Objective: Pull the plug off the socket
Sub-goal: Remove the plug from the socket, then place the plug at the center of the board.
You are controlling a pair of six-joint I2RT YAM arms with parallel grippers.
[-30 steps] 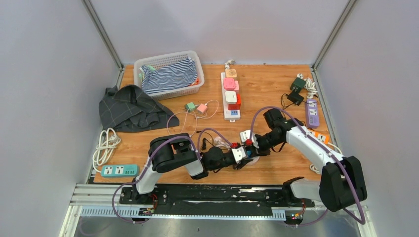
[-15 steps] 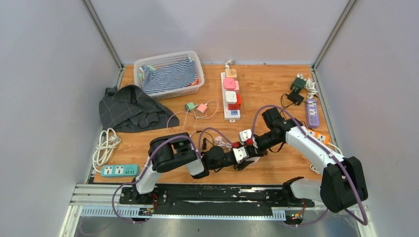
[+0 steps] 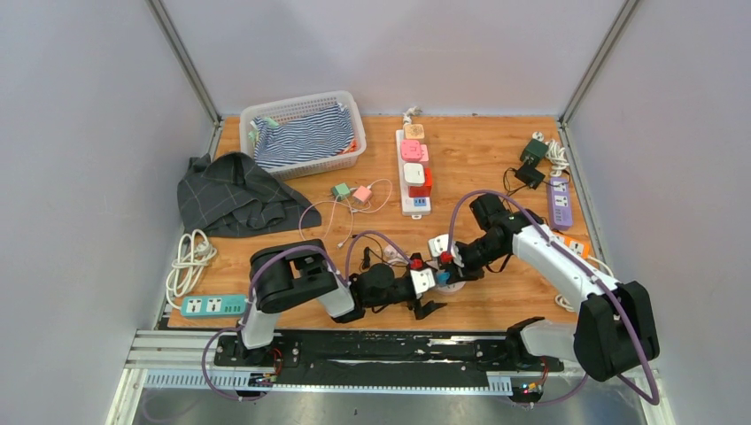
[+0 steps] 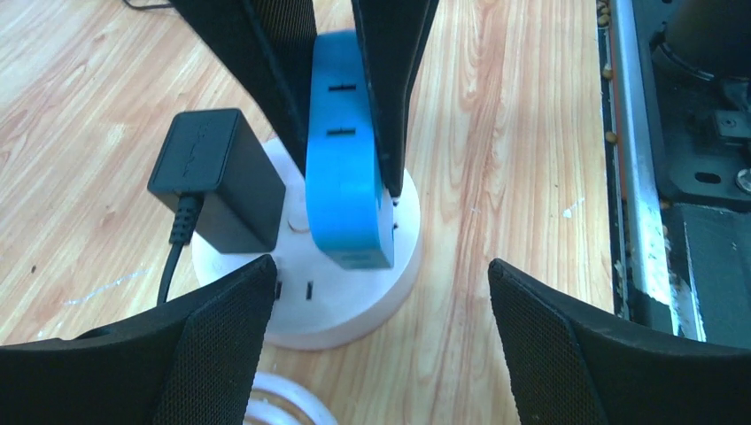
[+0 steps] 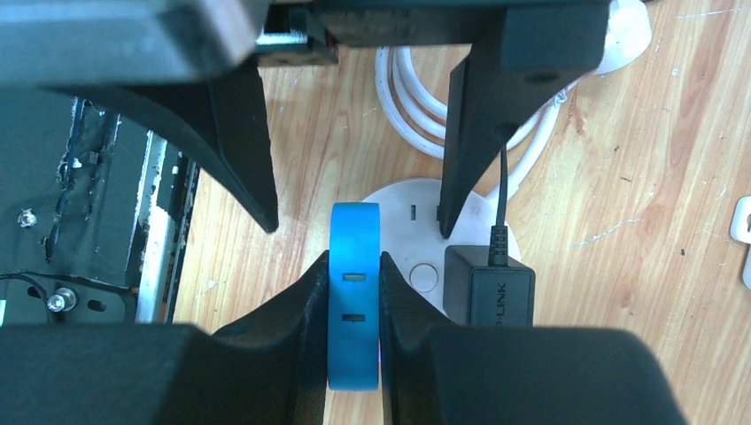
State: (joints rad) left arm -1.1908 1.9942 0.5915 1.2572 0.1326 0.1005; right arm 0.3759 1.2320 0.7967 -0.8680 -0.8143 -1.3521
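While my two arms meet near the front edge of the wooden table [image 3: 496,159], many other things lie farther away: a white basket [image 3: 350,108] with striped cloth, a grey checked cloth [image 3: 232,195], a long white power strip [image 3: 414,168] carrying coloured plugs, a purple power strip [image 3: 559,202] and a teal power strip [image 3: 214,305]. These are well apart from the work.

Close to it, a black TP-LINK adapter [image 4: 221,177] sits in the same round white socket [image 4: 354,310], just beside the blue plug [image 4: 345,177], and its black cord runs off the socket's rim. A coiled white cable [image 5: 416,97] lies just behind the socket. The metal rail [image 4: 638,177] of the table edge is near on the other side.

My right gripper [image 5: 354,274] is clamped on the blue plug, one finger pressed on each flat side. My left gripper [image 3: 433,296] is spread wide; its fingers [image 4: 221,345] stand on both sides of the socket and touch nothing that I can see.

The blue plug stands at the metal rail's side of the socket's face, its lower end meeting the white top. I cannot tell if its pins are inside. It is a thin, flat body. Its long axis runs from the socket toward my right wrist, along my right fingers, and its narrow edge with two slots faces my left wrist camera.
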